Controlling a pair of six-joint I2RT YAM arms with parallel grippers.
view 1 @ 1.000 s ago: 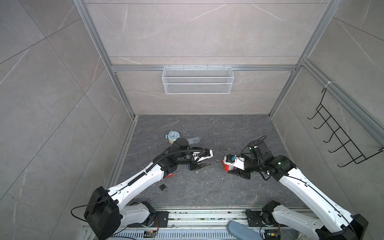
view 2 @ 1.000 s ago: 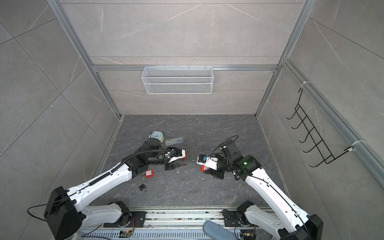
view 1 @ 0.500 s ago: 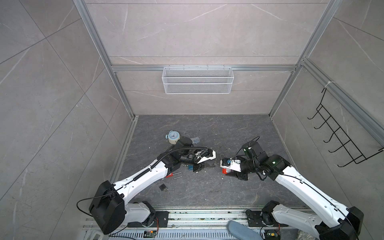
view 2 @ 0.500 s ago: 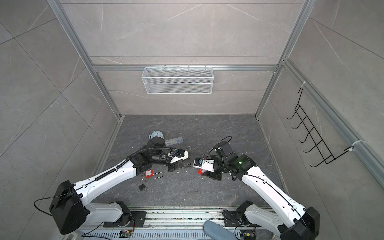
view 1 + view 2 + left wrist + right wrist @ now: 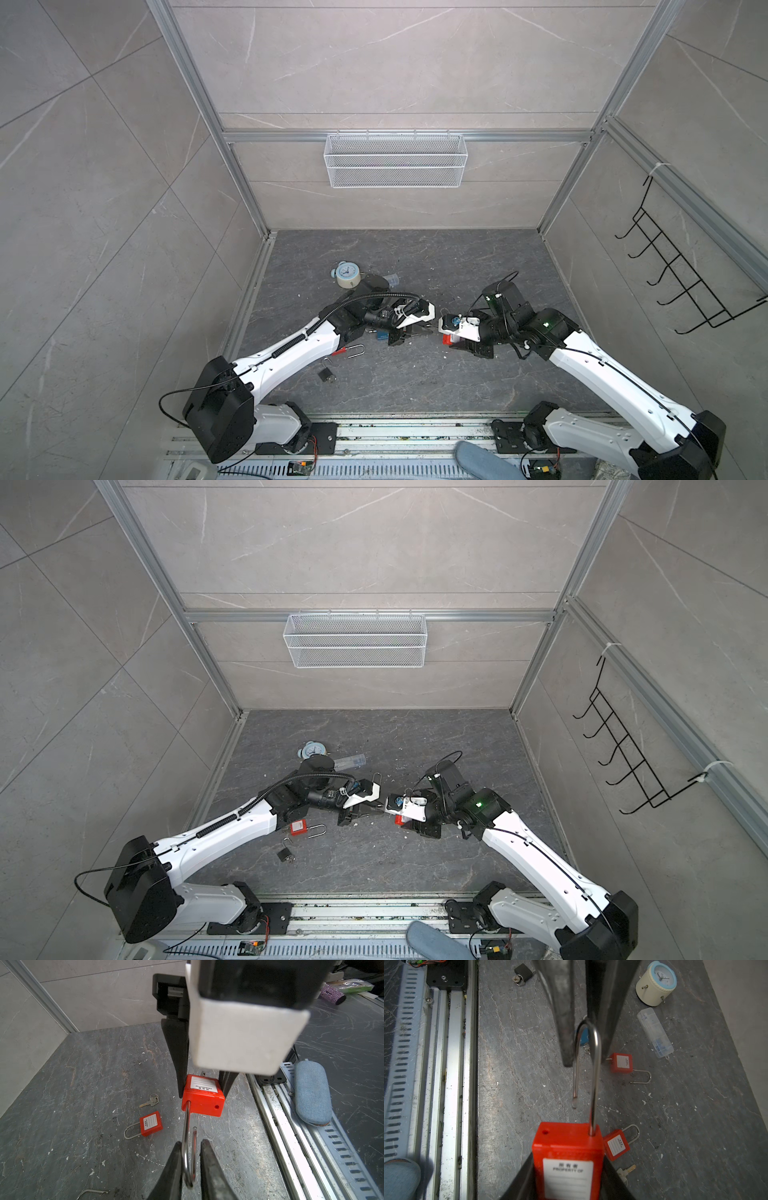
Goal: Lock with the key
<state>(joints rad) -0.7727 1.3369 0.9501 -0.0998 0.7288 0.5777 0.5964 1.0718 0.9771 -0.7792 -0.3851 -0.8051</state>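
right gripper (image 5: 449,332) clamps red padlock body (image 5: 202,1099) over bench (image 5: 83,1084) centre, presenting open shackle (image 5: 595,1076) | left gripper (image 5: 190,1159) brackets shackle bend, likely to seat it; grip cannot be told

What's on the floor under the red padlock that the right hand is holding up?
From the right wrist view, a second red padlock and a silver key lie on the floor past the edge of the held padlock. Its body covers the floor straight beneath.
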